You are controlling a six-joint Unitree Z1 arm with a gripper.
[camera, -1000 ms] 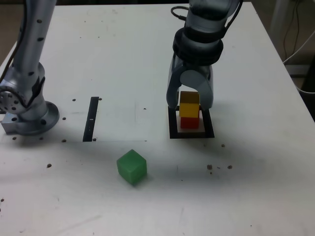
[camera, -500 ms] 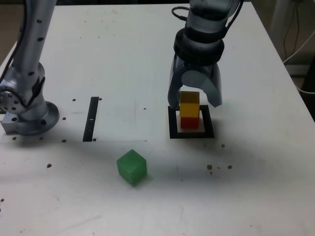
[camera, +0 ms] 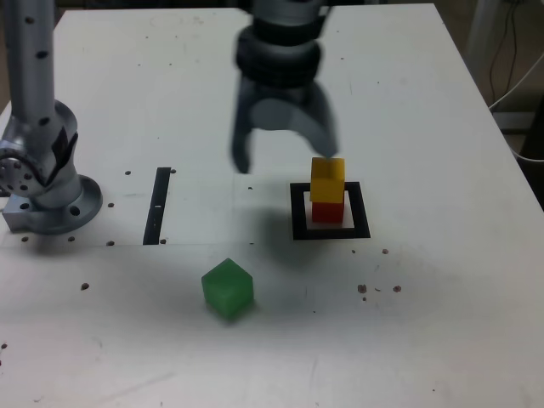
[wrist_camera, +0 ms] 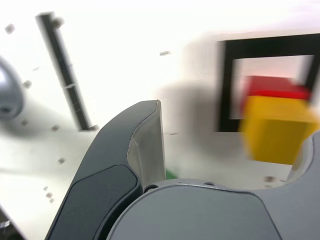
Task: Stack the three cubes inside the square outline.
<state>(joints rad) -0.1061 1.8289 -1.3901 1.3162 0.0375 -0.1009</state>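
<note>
Cubes are the job here, and two are stacked. The yellow cube point(camera: 327, 168) sits on the red cube point(camera: 327, 211), and both stand inside the square point(camera: 297, 212), a flat black frame with a white middle. That is the right spot, since the tower has to grow in there. The yellow one looks turned a little on the red one, so the tower may be a bit wobbly. The green cube point(camera: 228, 289) lies alone on the white counter point(camera: 442, 323), well apart from the square and nearer the camera in the exterior view. It is plain and matte, the same size as the others. The tool point(camera: 285, 157) hangs above the counter, to the exterior view's left of the tower, with its jaws wide and nothing in them. I think it should go for the green cube next.
</note>
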